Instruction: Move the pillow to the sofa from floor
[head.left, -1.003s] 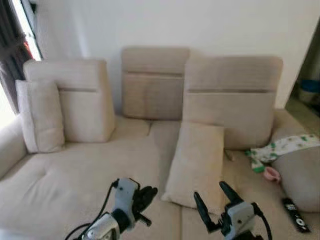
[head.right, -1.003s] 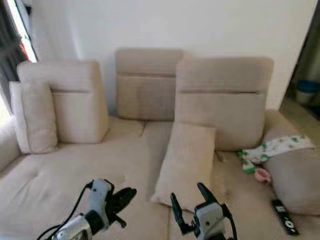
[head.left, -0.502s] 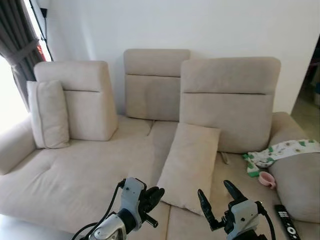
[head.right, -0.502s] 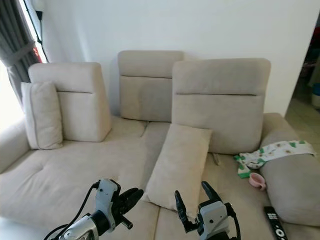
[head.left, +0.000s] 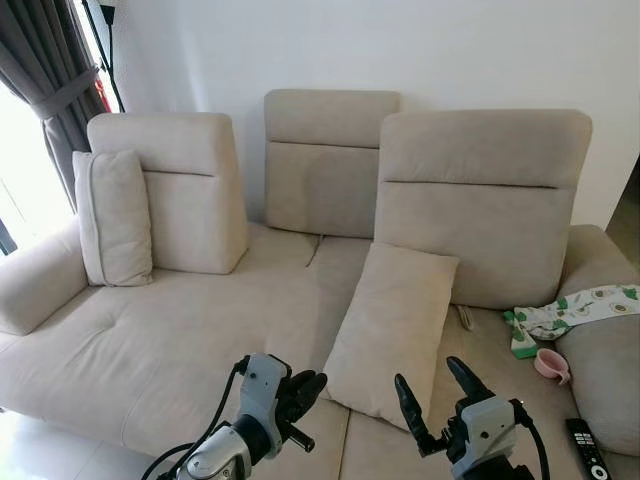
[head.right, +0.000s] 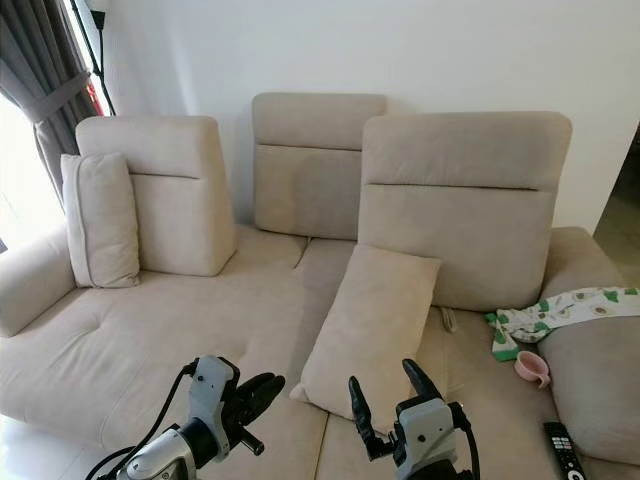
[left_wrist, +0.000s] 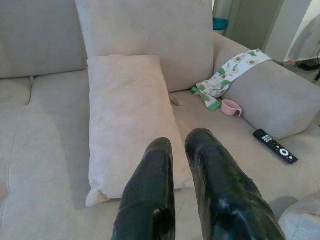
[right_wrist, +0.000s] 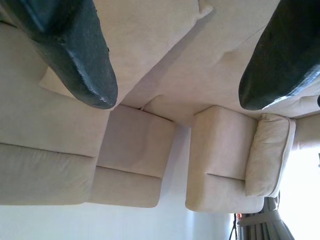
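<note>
A beige pillow (head.left: 392, 328) lies on the sofa (head.left: 190, 340) seat, leaning against the right back cushion; it also appears in the left wrist view as the pillow (left_wrist: 127, 115). My left gripper (head.left: 305, 384) is low in front of the sofa, left of the pillow, fingers shut and empty. To the right, my right gripper (head.left: 432, 395) hangs just before the pillow's lower edge, fingers (right_wrist: 80, 60) wide open with nothing between them.
A second pillow (head.left: 112, 218) stands at the sofa's left end by the armrest. A patterned cloth (head.left: 580, 305), a pink cup (head.left: 549, 365) and a black remote (head.left: 583, 447) lie at the right end. A dark curtain (head.left: 55, 90) hangs at the far left.
The camera has shifted slightly, and the sofa now looks sharper. Both grippers have moved a little with the camera, and the pillow has not moved on the seat.
</note>
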